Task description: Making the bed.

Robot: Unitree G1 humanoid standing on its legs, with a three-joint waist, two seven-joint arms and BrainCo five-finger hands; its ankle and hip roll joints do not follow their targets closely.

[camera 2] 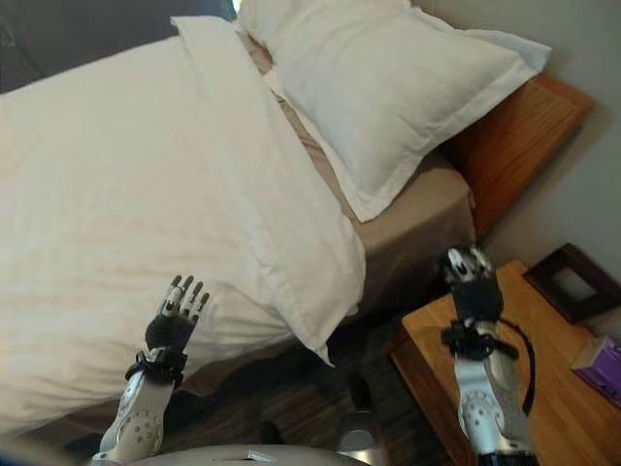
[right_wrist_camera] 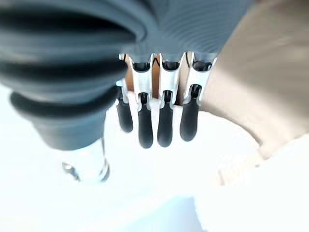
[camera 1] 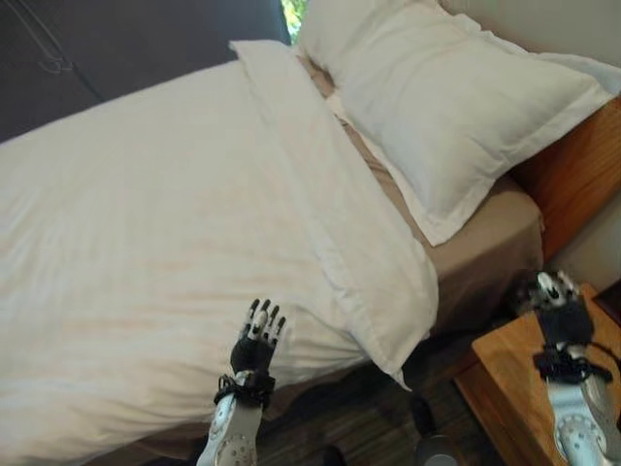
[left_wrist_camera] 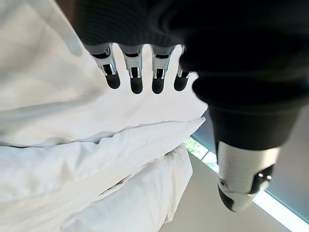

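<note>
A white duvet (camera 1: pixel 146 223) covers the bed, its top edge folded back in a broad band (camera 1: pixel 330 204) whose corner hangs over the near side. A large white pillow (camera 1: pixel 456 107) lies at the head on the tan sheet (camera 1: pixel 485 238). My left hand (camera 1: pixel 257 335) is raised at the duvet's near edge, its fingers (left_wrist_camera: pixel 136 72) straight and holding nothing. My right hand (camera 1: pixel 561 306) hovers beside the bed's head corner, above the nightstand, with its fingers (right_wrist_camera: pixel 164 121) partly curled and nothing in them.
A wooden headboard (camera 1: pixel 582 165) stands behind the pillow. The wooden nightstand (camera 2: pixel 553 388) at the right carries a dark picture frame (camera 2: pixel 572 282) and a purple box (camera 2: pixel 604 364). Dark floor (camera 1: pixel 378 417) runs between bed and nightstand.
</note>
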